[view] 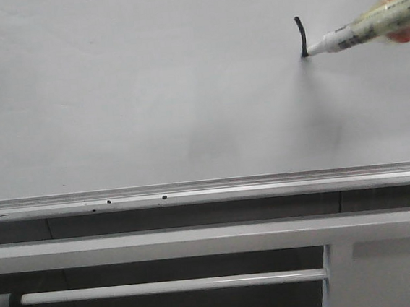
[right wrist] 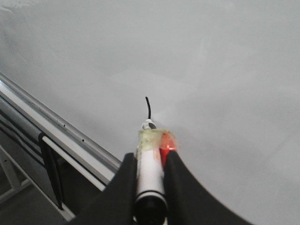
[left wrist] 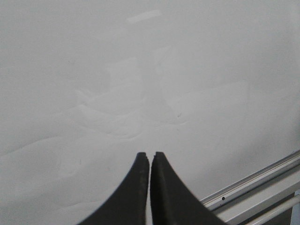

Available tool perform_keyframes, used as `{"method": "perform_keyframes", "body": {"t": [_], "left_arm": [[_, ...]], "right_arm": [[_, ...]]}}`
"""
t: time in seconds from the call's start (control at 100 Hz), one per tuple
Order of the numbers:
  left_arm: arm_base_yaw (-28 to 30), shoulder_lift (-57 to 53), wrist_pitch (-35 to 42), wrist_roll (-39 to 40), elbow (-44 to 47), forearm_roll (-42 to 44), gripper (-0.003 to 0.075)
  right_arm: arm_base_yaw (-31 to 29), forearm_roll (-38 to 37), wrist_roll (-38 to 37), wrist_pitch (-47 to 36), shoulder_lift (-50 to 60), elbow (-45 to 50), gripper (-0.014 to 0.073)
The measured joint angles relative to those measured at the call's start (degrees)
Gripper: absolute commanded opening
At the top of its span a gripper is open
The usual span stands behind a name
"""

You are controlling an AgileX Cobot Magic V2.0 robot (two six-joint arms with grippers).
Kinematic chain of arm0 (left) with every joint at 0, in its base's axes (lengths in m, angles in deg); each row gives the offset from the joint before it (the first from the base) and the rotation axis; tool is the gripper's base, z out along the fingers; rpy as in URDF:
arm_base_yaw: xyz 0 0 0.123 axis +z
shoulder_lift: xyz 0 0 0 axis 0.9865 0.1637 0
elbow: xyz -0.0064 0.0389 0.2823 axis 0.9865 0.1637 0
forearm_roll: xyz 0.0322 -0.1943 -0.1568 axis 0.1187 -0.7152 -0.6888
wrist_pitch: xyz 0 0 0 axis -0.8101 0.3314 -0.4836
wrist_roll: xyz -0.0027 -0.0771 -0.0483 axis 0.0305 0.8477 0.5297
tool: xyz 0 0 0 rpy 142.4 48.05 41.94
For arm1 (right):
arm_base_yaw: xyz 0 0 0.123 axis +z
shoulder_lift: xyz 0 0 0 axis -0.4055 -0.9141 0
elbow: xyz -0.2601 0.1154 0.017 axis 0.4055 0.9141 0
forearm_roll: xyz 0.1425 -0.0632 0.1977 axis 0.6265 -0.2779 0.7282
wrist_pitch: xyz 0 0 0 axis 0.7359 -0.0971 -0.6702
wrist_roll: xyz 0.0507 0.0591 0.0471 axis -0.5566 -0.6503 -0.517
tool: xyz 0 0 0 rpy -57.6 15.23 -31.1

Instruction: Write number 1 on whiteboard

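Note:
The whiteboard (view: 148, 93) fills most of the front view, with its silver bottom rail (view: 208, 191) below. A short black curved stroke, the number 1 (view: 300, 37), is at the upper right; it also shows in the right wrist view (right wrist: 148, 107). The white marker pen (view: 357, 33) comes in from the right with its tip touching the stroke's lower end. My right gripper (right wrist: 150, 157) is shut on the marker pen (right wrist: 150, 173). My left gripper (left wrist: 150, 154) is shut and empty in front of the bare whiteboard (left wrist: 140, 70).
Grey metal frame bars (view: 199, 241) run below the board's rail, with a lower bar (view: 174, 286) and an upright post (view: 337, 279). The rail also shows in the left wrist view (left wrist: 258, 180) and the right wrist view (right wrist: 56, 129).

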Motion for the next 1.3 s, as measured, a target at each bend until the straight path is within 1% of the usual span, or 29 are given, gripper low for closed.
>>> {"method": "perform_keyframes", "body": {"t": [0.39,0.57,0.66,0.73,0.79,0.84,0.94,0.99,1.04,1.09,1.14,1.16,1.21,1.26,1.3], "left_arm": [[0.0,0.0,0.0,0.0,0.0,0.0,-0.002],[0.0,0.0,0.0,0.0,0.0,0.0,-0.002],[0.0,0.0,0.0,0.0,0.0,0.0,-0.002],[0.0,0.0,-0.7,0.0,0.0,0.0,-0.002],[0.0,0.0,-2.3,-0.3,0.0,0.5,-0.002],[0.0,0.0,-5.1,-1.2,0.0,2.1,-0.002],[0.0,0.1,-12.1,-3.8,0.0,8.0,-0.0008],[0.0,0.2,-14.4,-4.8,0.0,10.1,0.0025],[0.0,0.5,-16.0,-5.7,0.0,11.0,0.0079],[0.0,0.6,-17.2,-7.0,0.0,11.4,0.0155],[0.0,0.8,-18.4,-8.4,0.0,11.6,0.0266],[0.0,0.8,-18.8,-9.0,0.0,11.7,0.0294],[0.0,0.8,-19.2,-9.8,0.0,11.8,0.0394],[0.0,0.8,-19.3,-10.3,0.0,12.0,0.0449],[0.0,0.8,-19.3,-10.6,0.0,12.0,0.0465]], "right_arm": [[0.0,0.2,-0.2,-2.5,-10.3,0.0,-0.0043],[0.0,0.5,-0.3,-3.2,-11.1,0.0,-0.0042],[0.1,2.6,-0.3,-2.6,-10.0,0.0,-0.0042],[1.3,4.2,-0.3,-0.8,-7.9,-0.3,-0.0042],[3.5,5.1,-0.3,1.4,-5.4,-0.9,-0.0042],[5.9,5.7,-0.3,3.8,-3.9,-1.6,-0.0043],[11.4,5.9,-0.3,7.8,-3.1,-2.2,-0.0043],[14.3,6.1,-0.3,9.4,-3.2,-2.3,-0.0043],[16.4,6.3,-0.3,10.8,-3.6,-2.4,-0.0043],[17.8,6.4,-0.3,12.4,-4.8,-2.9,-0.0043],[18.4,6.5,-0.3,13.8,-6.1,-3.8,-0.0043],[18.5,6.5,-0.3,14.5,-6.7,-4.2,-0.0043],[18.5,6.5,-0.3,15.7,-8.1,-5.4,-0.0043],[18.5,6.5,-0.3,16.4,-9.5,-7.0,-0.0043],[18.5,6.5,-0.3,16.9,-10.5,-8.2,-0.0043]]}}
